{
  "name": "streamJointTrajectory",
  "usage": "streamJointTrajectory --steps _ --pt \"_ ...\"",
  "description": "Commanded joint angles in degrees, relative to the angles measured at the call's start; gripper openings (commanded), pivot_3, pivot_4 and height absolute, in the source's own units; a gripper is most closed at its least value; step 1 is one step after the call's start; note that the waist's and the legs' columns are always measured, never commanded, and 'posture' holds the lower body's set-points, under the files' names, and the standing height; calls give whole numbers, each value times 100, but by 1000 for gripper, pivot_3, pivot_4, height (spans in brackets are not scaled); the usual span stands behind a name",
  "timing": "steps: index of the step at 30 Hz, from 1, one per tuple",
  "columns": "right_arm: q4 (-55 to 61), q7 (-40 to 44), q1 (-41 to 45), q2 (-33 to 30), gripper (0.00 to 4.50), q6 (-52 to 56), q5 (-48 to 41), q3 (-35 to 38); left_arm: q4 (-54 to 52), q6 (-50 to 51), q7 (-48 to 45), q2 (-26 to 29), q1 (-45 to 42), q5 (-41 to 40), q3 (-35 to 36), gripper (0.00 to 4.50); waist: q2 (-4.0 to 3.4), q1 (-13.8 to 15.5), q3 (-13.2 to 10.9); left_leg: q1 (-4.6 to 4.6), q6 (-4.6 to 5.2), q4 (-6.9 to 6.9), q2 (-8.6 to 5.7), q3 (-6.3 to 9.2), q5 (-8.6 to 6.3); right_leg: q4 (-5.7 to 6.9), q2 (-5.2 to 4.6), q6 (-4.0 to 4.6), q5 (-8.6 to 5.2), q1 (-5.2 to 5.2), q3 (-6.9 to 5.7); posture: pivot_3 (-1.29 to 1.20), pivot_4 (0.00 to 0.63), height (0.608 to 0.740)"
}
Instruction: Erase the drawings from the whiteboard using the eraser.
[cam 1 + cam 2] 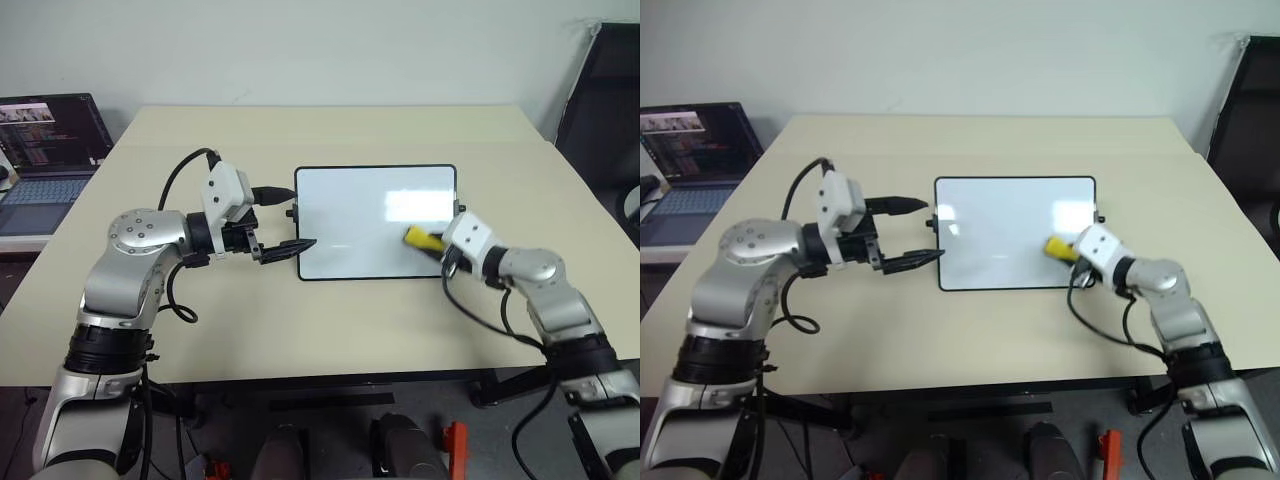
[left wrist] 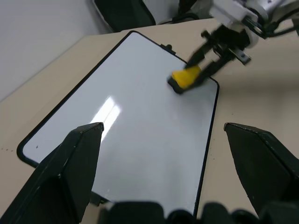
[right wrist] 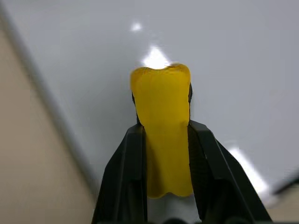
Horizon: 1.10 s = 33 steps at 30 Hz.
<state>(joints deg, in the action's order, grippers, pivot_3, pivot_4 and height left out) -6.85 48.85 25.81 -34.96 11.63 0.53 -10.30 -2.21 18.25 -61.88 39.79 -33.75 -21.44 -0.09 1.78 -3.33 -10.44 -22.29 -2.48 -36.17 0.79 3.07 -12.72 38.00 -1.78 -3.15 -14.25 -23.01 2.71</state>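
2 arms share this job, and each is placed for its own part of it. On the left, the left gripper point(image 1: 276, 222) hangs level with its 2 black fingers spread wide apart, holding nothing; their tips sit right at the near short edge of the rectangular glossy white whiteboard with its thin black frame point(image 1: 350, 215), 1 beside the small black knob, the other over the frame's corner. That stance looks meant to brace the board so it will not slide under rubbing. Directly ahead of this gripper the white surface reads bare; no blue drawings can be made out on it, so the wiping seems largely done, though faint strokes could be too small to tell. Further right, the right gripper point(image 3: 163, 140) is clamped on the small yellow block eraser with a dark underside point(image 1: 423, 238), which juts out past its fingertips, tilted down so the dark face meets the board near its far short edge. The beige wooden table point(image 1: 330, 330) lies under everything.
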Motion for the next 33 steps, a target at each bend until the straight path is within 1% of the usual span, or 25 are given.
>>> streamJointTrajectory --steps 1,5,6,8,9,11,13,14,17,21,24,29,32,33 --pt "777 148 -209 -83 838 619 -301 167 120 -220 -35 -189 -271 40 -101 4500 -4 22 -2 -3 0 0 0 1 0 -1 0 0 -1 -1 -1 0 150 740" --pt "1546 -239 199 -41 837 1655 -1484 1546 441 -629 133 -649 -437 239 -289 4500 -15 45 -11 -39 -1 -12 -2 2 0 -4 -1 -6 4 -25 0 0 150 740" --pt "1616 -527 514 -1 837 1812 -1904 2151 625 -782 274 -871 -491 289 -301 4500 -16 53 -11 -42 -1 -12 -2 3 0 -6 -1 -6 4 -27 -2 0 150 740" --pt "1673 -933 889 30 837 1993 -2390 2903 841 -957 401 -1148 -555 340 -304 4500 -27 77 -18 -44 -1 -11 -2 6 0 -8 -2 3 9 -27 -4 0 150 740" --pt "1612 -1117 966 -48 837 2036 -2514 3284 843 -954 371 -1267 -603 327 -369 4500 -26 100 -18 -49 -1 -11 -3 6 0 -9 -2 19 18 -30 -5 0 150 740" --pt "1333 -1478 903 -269 837 2034 -2417 3824 723 -742 290 -1501 -711 169 -488 4500 -20 157 -14 -52 -1 -2 -2 18 -1 -16 -1 24 18 -30 -20 0 150 740" --pt "872 -1925 636 -505 836 2066 -2057 4070 610 -501 247 -1743 -722 34 -623 4500 -11 224 -9 -55 -1 6 -2 22 -2 -26 -2 26 17 -27 -28 0 150 740" --pt "604 -2155 490 -611 836 2071 -1855 4117 594 -450 247 -1858 -675 21 -697 4500 -11 240 -8 -60 -1 7 -3 21 -4 -36 -4 25 16 -25 -29 0 150 740" --pt "17 -2338 67 -774 836 2314 -1710 4116 628 -498 116 -2012 -465 176 -992 4500 -20 242 -9 -62 -1 10 -21 4 -5 -44 -27 15 11 -25 -18 0 150 740" --pt "-602 -2231 -180 -822 836 2336 -1399 3481 567 -485 170 -2221 -432 243 -1198 4500 -45 117 -18 -59 2 11 -23 -4 -7 -36 -29 12 9 -30 -7 0 150 740" --pt "-1134 -2168 4 -781 836 2228 -1264 3095 673 -623 158 -2275 -417 392 -1297 4500 -53 5 -13 -48 3 10 -21 -8 -6 -28 -21 12 7 -29 1 0 150 740" --pt "-2525 -2171 708 -869 836 1891 -981 2705 606 -623 161 -2236 -354 408 -1275 4500 -54 -8 -13 -42 4 5 -20 -11 -5 -25 -16 -10 -2 -25 9 0 150 740" --pt "-3072 -2083 1018 -902 836 1606 -865 2548 568 -613 186 -2175 -310 412 -1224 4500 -54 12 -13 -43 4 4 -20 -10 -5 -25 -16 -7 0 -25 8 0 150 740" --pt "-3200 -2068 1102 -903 1186 1516 -831 2508 554 -610 196 -2153 -293 409 -1206 4500 -54 16 -13 -45 4 5 -20 -8 -5 -26 -16 -3 2 -25 6 0 150 740"
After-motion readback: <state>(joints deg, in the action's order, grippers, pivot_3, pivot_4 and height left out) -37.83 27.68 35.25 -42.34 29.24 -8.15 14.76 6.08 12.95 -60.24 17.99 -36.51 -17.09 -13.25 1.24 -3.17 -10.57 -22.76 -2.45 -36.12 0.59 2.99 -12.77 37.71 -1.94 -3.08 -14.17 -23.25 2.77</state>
